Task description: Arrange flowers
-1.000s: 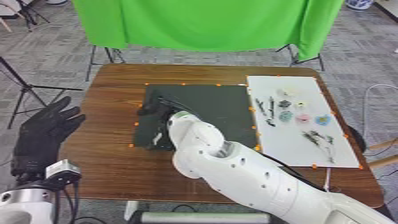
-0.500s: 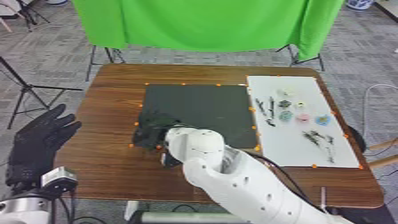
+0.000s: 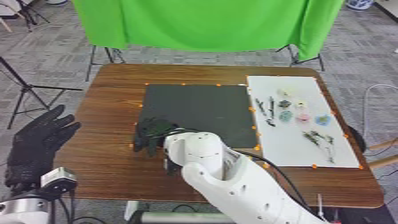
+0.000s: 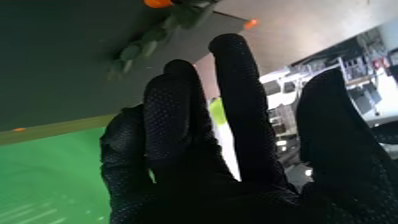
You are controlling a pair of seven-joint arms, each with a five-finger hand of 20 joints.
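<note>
Six small blooms (image 3: 303, 119), one table (image 3: 107, 170)
Blooms: one blue, one pink, one teal, one dark, two pale. One black mat (image 3: 197, 107), one white mat (image 3: 282, 150), one green cloth (image 3: 213, 25). Stems (image 3: 271, 106) on the white mat: too small to count.

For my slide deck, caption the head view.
The right hand over the near left corner of the dark board, small flowers laid out on the white board.

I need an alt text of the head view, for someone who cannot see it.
The robot's right hand is over the near left corner of a dark mat on a brown table. Small flowers and stems lie on a white mat to the right. The open left hand is at left.
</note>
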